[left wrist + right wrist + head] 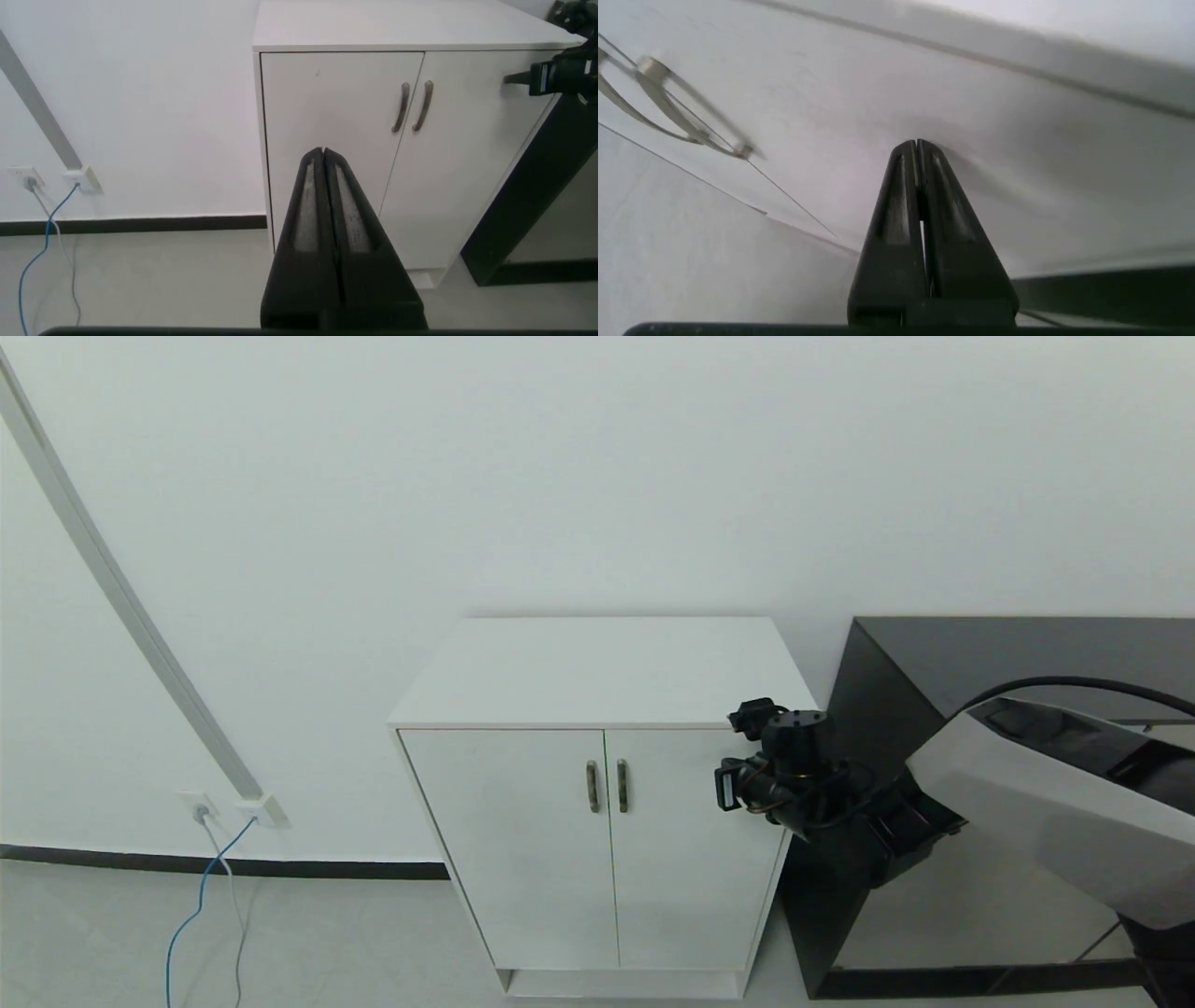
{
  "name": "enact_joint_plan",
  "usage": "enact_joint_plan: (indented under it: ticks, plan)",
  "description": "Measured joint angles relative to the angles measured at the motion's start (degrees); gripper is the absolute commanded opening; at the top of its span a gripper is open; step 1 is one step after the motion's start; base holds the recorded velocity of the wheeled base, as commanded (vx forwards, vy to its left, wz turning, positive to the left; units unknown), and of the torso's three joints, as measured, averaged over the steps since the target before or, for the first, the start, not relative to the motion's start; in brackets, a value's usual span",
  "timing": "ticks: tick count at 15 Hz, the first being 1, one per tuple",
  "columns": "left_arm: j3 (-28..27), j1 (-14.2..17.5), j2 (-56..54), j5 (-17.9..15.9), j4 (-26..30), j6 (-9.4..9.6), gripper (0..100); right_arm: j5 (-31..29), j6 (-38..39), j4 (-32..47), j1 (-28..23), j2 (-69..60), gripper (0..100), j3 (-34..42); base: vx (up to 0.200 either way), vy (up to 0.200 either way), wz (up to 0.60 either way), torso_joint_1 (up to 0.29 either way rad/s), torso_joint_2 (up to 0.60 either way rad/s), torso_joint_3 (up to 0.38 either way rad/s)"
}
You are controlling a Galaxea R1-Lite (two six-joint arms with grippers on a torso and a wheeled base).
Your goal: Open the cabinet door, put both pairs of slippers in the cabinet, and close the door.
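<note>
Cabinet (597, 672), white, two-door, standing on the floor against the wall; left door (513, 840) and right door (691, 877) both shut, a pair of upright metal handles (592, 786) either side of the centre seam. Right gripper (724, 786) in front of the upper outer part of the right door, well apart from the handles. Dark unit (934, 663) just beside the cabinet on the right. Wall sockets (198, 803) with a blue cable (201, 896) on the left, below a slanting conduit (112, 588).

Left wrist view: left gripper (323, 159), fingers pressed together, nothing between them, held back from the cabinet and facing the left door; right gripper at the top outer corner of the right door, pointing toward the door.

Right wrist view: right gripper (917, 147), fingers closed against each other, empty, close to the white door face; contact cannot be told
</note>
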Motion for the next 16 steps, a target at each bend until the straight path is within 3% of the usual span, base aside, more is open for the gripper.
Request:
enact_joint_plan:
  ticks: [8,16]
  plan:
    - [0.0,0.0,0.0,0.0,0.0,-0.04,0,-1.1,0.1,-7.7,-2.7,-14.1,0,21.1,0.0,0.0,0.0,0.0,0.0,0.0]
    - [0.0,0.0,0.0,0.0,0.0,-0.04,0,-6.5,0.1,-12.3,-12.6,-29.9,0,41.2,0.0,0.0,0.0,0.0,0.0,0.0]
